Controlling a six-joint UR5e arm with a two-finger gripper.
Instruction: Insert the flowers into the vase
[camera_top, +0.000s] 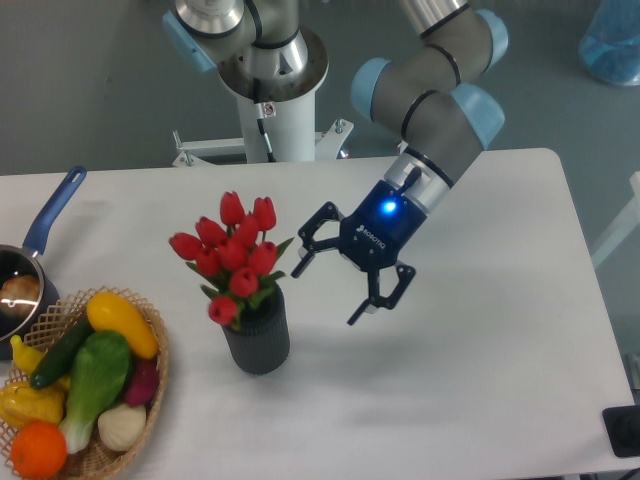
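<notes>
My gripper (338, 276) hangs in the air above the table (480, 380), about at the middle of the surface, and it holds nothing. My two fingers are spread wide apart: one fingertip (303, 266) points toward the flowers, the other one (358, 317) points down and toward the front edge. There is a clear gap between my nearer fingertip and the flowers, so I touch nothing. A blue light shines on my wrist (384, 210).

My arm comes down from the back of the table, from the upper right side of the view. The grey forearm (430, 105) with its pale blue joint caps slopes down and to the left, so my hand is tilted and faces toward the flowers and not straight down. My base column (268, 70) stands behind the back edge of the table.

The flowers (233, 255) stand in the vase (258, 334), the red heads above the mouth and one head hanging low over the rim on the left side. The vase stands upright on the table, left of the middle and rather near the front edge, just beside my hand.

At the front left corner is a basket (130, 430) with vegetables. Behind it, at the left edge, is a saucepan (30, 265) with a blue handle.
</notes>
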